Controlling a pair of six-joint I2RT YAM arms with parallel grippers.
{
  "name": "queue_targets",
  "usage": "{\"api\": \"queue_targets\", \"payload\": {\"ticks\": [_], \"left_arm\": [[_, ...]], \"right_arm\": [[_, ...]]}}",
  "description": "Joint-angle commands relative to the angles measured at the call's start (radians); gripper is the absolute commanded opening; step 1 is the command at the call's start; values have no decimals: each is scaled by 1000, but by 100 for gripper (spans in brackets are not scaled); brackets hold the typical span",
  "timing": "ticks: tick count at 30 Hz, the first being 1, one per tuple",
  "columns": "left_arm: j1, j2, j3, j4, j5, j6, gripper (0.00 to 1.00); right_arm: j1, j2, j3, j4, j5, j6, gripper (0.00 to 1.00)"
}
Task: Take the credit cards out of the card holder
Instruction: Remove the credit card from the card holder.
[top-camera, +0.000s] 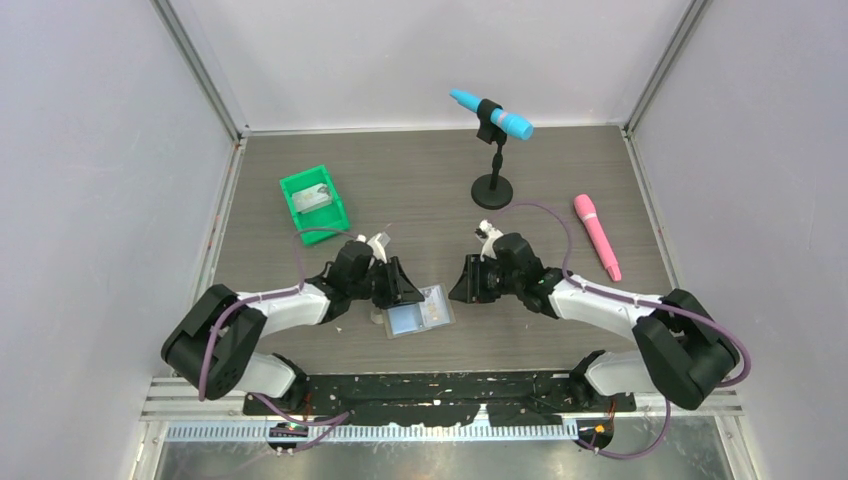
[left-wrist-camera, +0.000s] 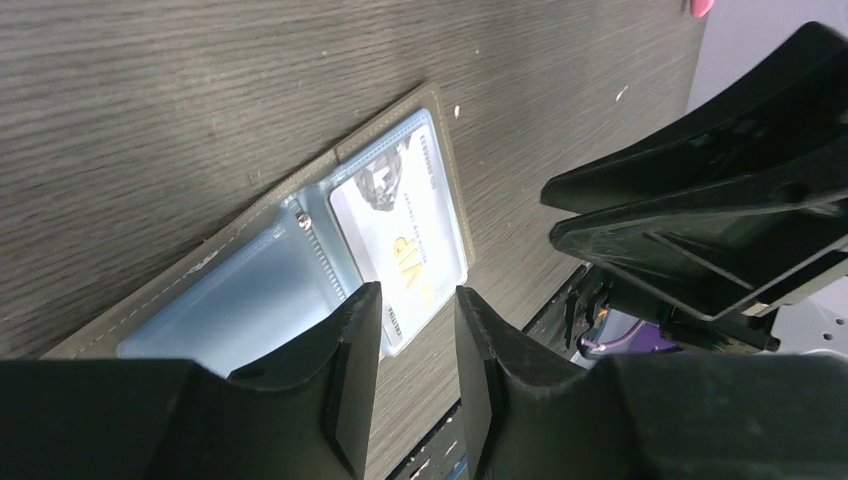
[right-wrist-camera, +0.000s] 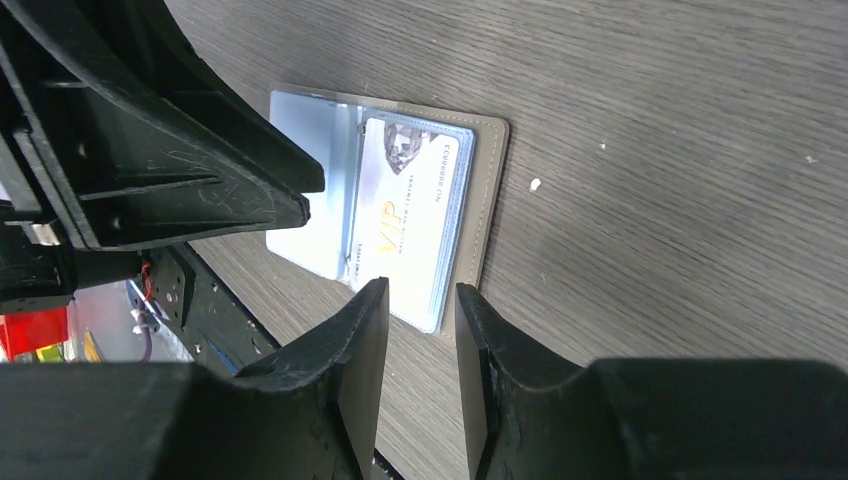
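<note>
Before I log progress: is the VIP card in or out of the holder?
In: the VIP card sits inside the card holder's clear pocket.

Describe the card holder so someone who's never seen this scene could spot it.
On the table, look midway along the near edge. The card holder lies open there; unlike the green bin and pink microphone farther back, it is grey-edged with pale blue pockets and a VIP card.

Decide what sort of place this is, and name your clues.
Probably a robot test cell: white walls enclose a wood-grain table, the left arm and right arm are bolted at its near edge, and a pink microphone lies about.
</note>
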Motion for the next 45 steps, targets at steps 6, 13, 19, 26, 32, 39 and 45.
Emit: {"api": "queue_targets", "payload": {"ticks": [6, 13, 19, 26, 32, 39, 45], "left_arm": [[-5, 14, -41, 123, -33, 1, 35], [-7, 37, -58, 144, -44, 9, 35], [-8, 46, -60, 145, -46, 16, 35], [-11, 48, -65, 147, -44, 19, 35], [-16, 48, -63, 150, -44, 21, 35], [-19, 55, -56, 154, -42, 20, 35], [-25, 69, -54, 176, -35, 12, 35]], "right_arm": [[15, 87, 48, 119, -42, 8, 36], [32, 132, 57, 147, -38, 15, 34], [47, 178, 70, 162, -38, 20, 33], [54, 212, 65, 184, -31, 26, 31], [58, 235, 59, 192, -27, 25, 29], [70, 249, 47, 208, -22, 37, 28], [76, 256, 35, 229, -31, 55, 27]]}}
